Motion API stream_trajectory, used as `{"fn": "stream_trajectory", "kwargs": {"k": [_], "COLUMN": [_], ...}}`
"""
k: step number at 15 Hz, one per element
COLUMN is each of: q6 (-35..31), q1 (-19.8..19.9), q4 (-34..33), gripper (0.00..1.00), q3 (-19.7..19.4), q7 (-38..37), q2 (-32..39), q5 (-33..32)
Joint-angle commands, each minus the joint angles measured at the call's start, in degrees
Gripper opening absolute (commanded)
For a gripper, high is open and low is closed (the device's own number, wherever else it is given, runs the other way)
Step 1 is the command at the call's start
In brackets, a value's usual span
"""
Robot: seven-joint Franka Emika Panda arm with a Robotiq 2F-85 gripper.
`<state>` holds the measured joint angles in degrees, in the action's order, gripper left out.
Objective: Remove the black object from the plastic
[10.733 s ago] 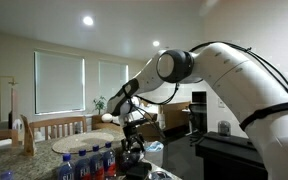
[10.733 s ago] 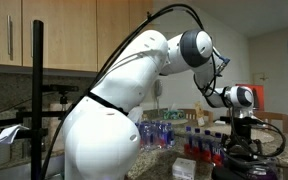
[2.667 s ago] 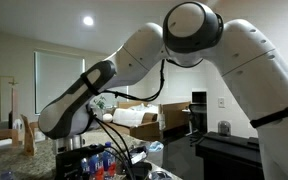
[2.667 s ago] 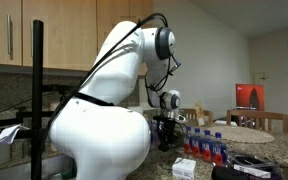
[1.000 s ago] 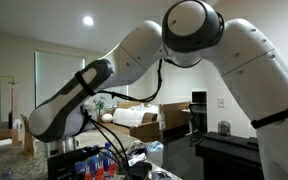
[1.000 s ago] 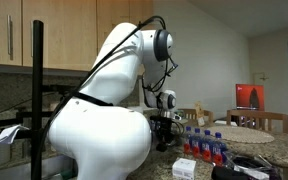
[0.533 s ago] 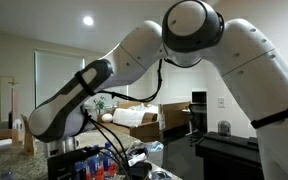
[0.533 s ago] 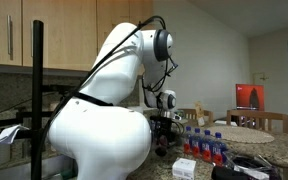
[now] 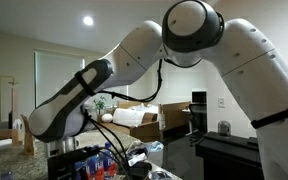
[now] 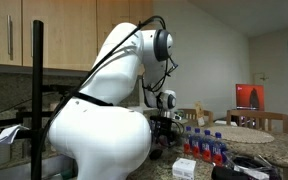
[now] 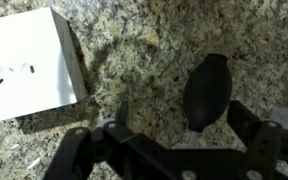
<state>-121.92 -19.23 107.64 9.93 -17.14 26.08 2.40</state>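
Observation:
In the wrist view a black bulb-shaped object (image 11: 207,92) lies on the speckled granite counter (image 11: 144,50), with no plastic around it there. My gripper (image 11: 181,108) is open. Its two dark fingers stand on either side of the black object, which is nearer the right finger. I cannot tell whether a finger touches it. In an exterior view my gripper (image 10: 164,138) is low over the counter, beside a row of water bottles (image 10: 206,147). The row also shows in an exterior view (image 9: 92,163), where my gripper's fingers are out of view.
A white box (image 11: 26,65) lies on the counter at the upper left of the wrist view, close to the left finger. Wooden cabinets (image 10: 44,35) hang above. A black camera pole (image 10: 37,100) stands nearby. A light round placemat lies beyond the bottles.
My arm swung sideways, low over the counter. Over the last seconds it sank a little lower. In the last half second nothing visibly moved.

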Motion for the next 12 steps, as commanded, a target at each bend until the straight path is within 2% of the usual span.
{"fn": "stream_trajectory", "kwargs": {"k": [1,12], "q6": [0.59,0.15], "q1": [-0.24,0.14], "q4": [0.81,-0.15], "gripper": [1.00,1.00], "q3": [-0.27,-0.22], "q7": [-0.59,-0.11], "q2": [-0.85,0.05], "q5": [-1.16,-0.43]}}
